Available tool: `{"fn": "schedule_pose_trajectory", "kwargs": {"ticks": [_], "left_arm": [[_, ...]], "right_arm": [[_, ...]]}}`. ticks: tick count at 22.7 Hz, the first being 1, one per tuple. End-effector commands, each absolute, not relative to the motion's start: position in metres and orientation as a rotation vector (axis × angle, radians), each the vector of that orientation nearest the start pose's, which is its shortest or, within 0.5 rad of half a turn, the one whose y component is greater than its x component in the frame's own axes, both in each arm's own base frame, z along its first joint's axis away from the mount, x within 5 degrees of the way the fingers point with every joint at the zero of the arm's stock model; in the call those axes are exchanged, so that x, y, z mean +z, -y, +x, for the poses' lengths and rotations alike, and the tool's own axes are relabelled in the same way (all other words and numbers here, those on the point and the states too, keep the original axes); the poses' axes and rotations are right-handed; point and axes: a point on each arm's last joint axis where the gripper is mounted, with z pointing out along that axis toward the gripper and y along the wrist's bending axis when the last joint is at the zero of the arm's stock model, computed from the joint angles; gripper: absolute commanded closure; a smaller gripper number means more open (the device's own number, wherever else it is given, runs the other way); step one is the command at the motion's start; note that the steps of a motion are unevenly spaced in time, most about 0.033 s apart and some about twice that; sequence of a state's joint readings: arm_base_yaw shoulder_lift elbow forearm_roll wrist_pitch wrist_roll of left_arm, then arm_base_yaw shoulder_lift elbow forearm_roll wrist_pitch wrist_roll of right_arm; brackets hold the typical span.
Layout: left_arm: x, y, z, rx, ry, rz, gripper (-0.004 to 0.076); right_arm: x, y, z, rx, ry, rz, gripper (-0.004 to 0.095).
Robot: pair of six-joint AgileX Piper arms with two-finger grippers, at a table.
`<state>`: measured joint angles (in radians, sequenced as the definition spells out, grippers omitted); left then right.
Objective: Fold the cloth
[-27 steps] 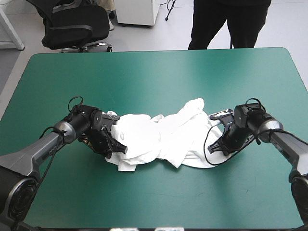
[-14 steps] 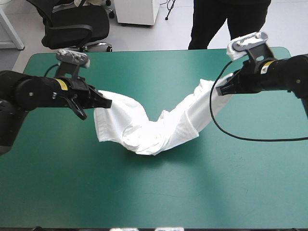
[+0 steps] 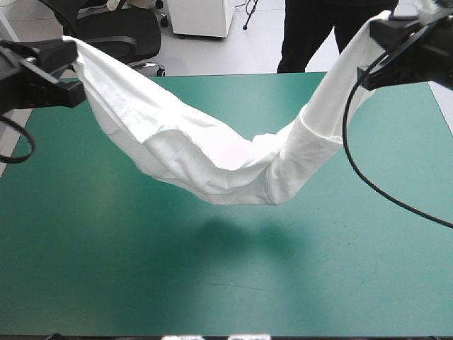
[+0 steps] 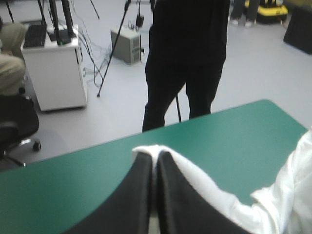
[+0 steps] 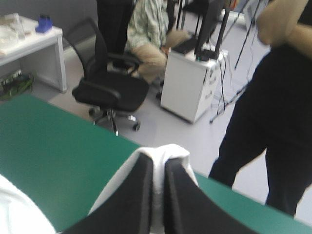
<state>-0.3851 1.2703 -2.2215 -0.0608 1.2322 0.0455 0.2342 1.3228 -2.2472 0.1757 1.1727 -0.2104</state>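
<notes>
T-shirt (image 3: pixel 212 163) slung upper left to upper right of frame, long axis across table (image 3: pixel 106 276), sag mid-frame. Left gripper (image 4: pixel 154 157) and right gripper (image 5: pixel 157 160) each clamped on one end.

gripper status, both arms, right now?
Left gripper: shut on the T-shirt, at one end.
Right gripper: shut on the T-shirt, at the other end.

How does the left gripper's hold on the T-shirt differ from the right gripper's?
The left gripper holds a broad, spread end of the T-shirt; the right gripper holds a narrower, bunched end. At the left gripper's jaws, cloth trails off one side; at the right gripper's, it shows on both sides. Both are raised, jaws shut on the T-shirt, its middle sagging above the table.
</notes>
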Motion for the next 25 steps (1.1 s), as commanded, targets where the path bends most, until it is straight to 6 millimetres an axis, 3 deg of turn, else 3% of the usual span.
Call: {"fn": "schedule_pose_trajectory", "kwargs": {"ticks": [1, 9, 11, 14, 20, 25], "left_arm": [[0.639, 0.048, 0.100, -0.342, -1.589, 0.380, 0.0741], [0.658, 0.032, 0.050, -0.390, -1.438, 0.394, 0.0741], [0.656, 0.027, 0.030, -0.415, -1.436, 0.410, 0.0741], [0.648, 0.026, 0.027, -0.417, -1.468, 0.417, 0.0741], [0.603, 0.042, 0.067, -0.441, -1.737, 0.413, 0.0741], [0.527, 0.062, 0.143, -0.292, -2.076, 0.384, 0.0741]], "right_arm": [[0.656, -0.046, 0.119, 0.219, -1.376, -0.415, 0.0925], [0.671, -0.037, 0.058, 0.257, -1.233, -0.434, 0.0925], [0.668, -0.033, 0.038, 0.263, -1.226, -0.440, 0.0925], [0.654, -0.031, 0.030, 0.267, -1.281, -0.451, 0.0925], [0.599, -0.044, 0.077, 0.322, -1.582, -0.485, 0.0925], [0.540, -0.057, 0.149, 0.290, -1.810, -0.484, 0.0925]]}}
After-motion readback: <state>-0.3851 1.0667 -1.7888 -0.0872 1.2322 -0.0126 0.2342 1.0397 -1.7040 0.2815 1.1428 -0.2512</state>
